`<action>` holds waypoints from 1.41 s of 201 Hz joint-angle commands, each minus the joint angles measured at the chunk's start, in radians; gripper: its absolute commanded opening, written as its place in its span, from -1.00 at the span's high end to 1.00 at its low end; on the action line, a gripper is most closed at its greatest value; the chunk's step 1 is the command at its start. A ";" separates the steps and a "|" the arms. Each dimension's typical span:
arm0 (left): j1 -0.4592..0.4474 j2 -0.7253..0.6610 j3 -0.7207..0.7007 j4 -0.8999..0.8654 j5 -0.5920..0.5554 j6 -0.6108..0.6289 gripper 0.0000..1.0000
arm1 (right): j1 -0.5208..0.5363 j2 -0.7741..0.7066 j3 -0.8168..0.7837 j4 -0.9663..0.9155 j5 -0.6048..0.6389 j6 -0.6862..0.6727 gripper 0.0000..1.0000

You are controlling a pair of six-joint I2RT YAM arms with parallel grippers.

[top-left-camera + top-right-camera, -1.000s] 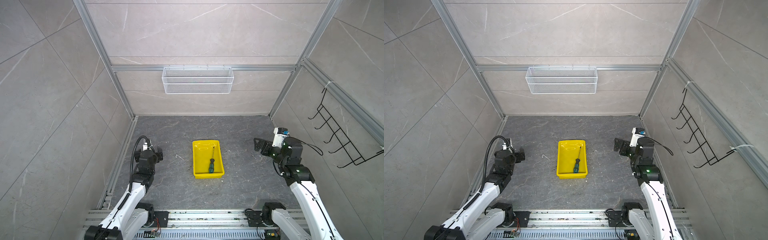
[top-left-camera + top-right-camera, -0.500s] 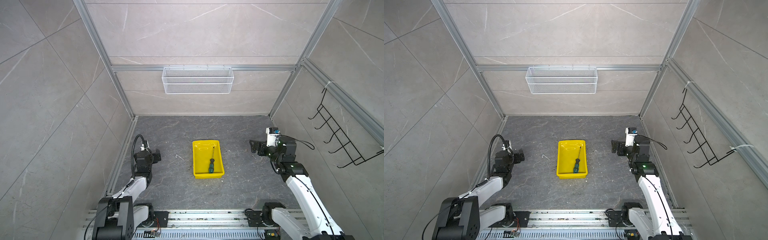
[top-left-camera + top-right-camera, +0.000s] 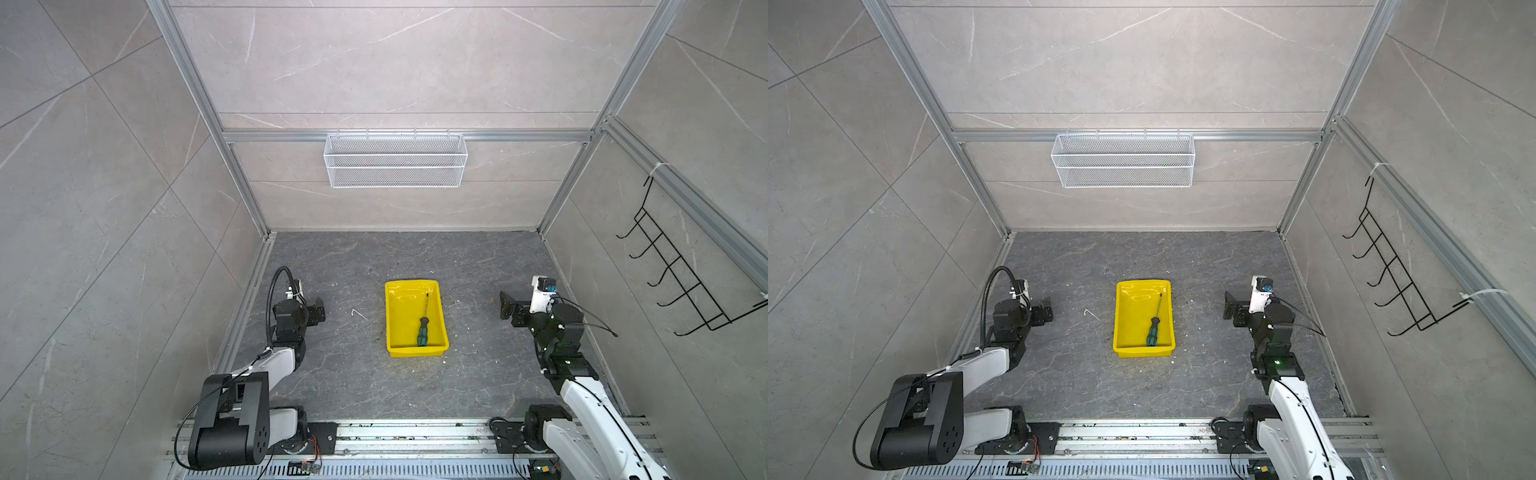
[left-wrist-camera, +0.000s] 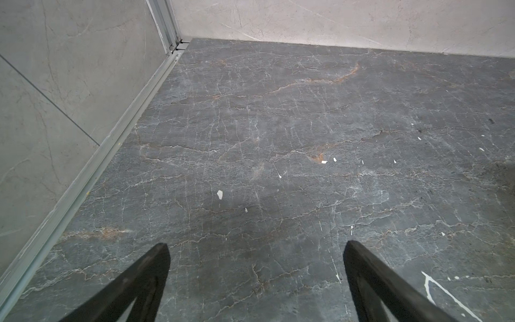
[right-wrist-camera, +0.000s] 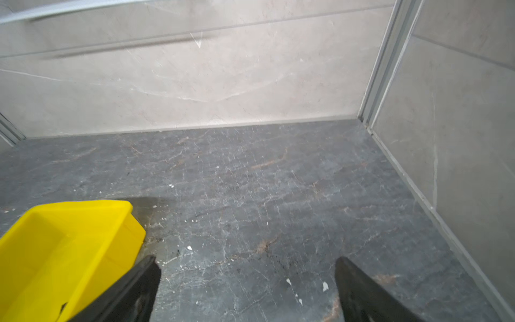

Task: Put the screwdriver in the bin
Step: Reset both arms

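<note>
Bin point(image 3: 392, 316): glossy yellow plastic, smooth, with highlights on its floor. Screwdriver point(image 3: 422, 331): ribbed green-and-black handle, thin dark metal shaft. Floor point(image 4: 278, 125): matt dark grey stone, veined, flecked white. Basket point(image 3: 395, 160), upper centre: white wire mesh. Fingers point(image 4: 133, 284): matt black.

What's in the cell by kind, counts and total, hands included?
Screwdriver: 1, lying in the bin
Yellow bin: 1
White mesh basket: 1, on the back wall
Black hook rack: 1, on the side wall
Hands: 2, left hand and right hand, both open and holding nothing
Total: 6
</note>
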 commanded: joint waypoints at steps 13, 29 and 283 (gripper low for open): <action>0.009 0.028 0.048 0.061 0.035 0.031 -1.00 | -0.003 0.083 -0.039 0.214 0.031 -0.019 -0.99; 0.009 0.042 0.047 0.072 0.041 0.033 -1.00 | -0.003 0.129 -0.053 0.271 0.027 -0.025 -0.99; 0.046 0.214 0.001 0.279 0.041 0.001 -1.00 | 0.037 0.715 -0.020 0.680 0.009 -0.031 -0.99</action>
